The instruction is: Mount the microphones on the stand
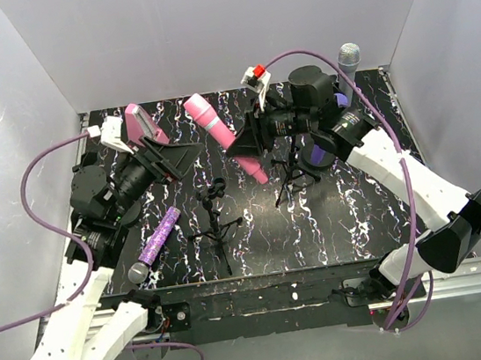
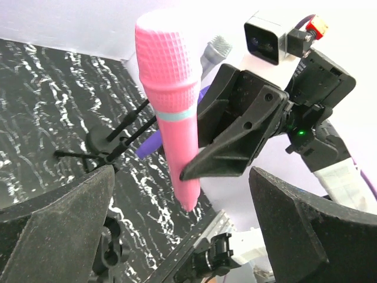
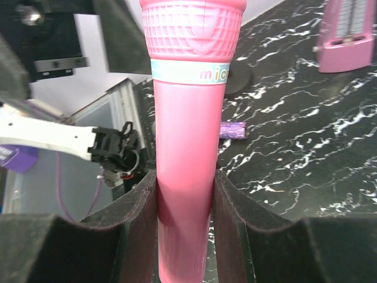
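Right wrist: pink microphone (image 3: 184,177), grid-textured head, pale-blue collar band.

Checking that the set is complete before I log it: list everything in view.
pink microphone: one, pink, held off the table, mid-table
glittery purple microphone: one, purple with a silver-grey head, lying near left
silver-grey microphone: one, silver-grey with a purple handle, standing up at far right
tripod stands: two, black, one mid-table, one to its right
wedge-shaped box: one, pink, far left
table: one, black with white marbling
left hand: one, black, open, facing the pink microphone
right hand: one, black, shut on the pink microphone
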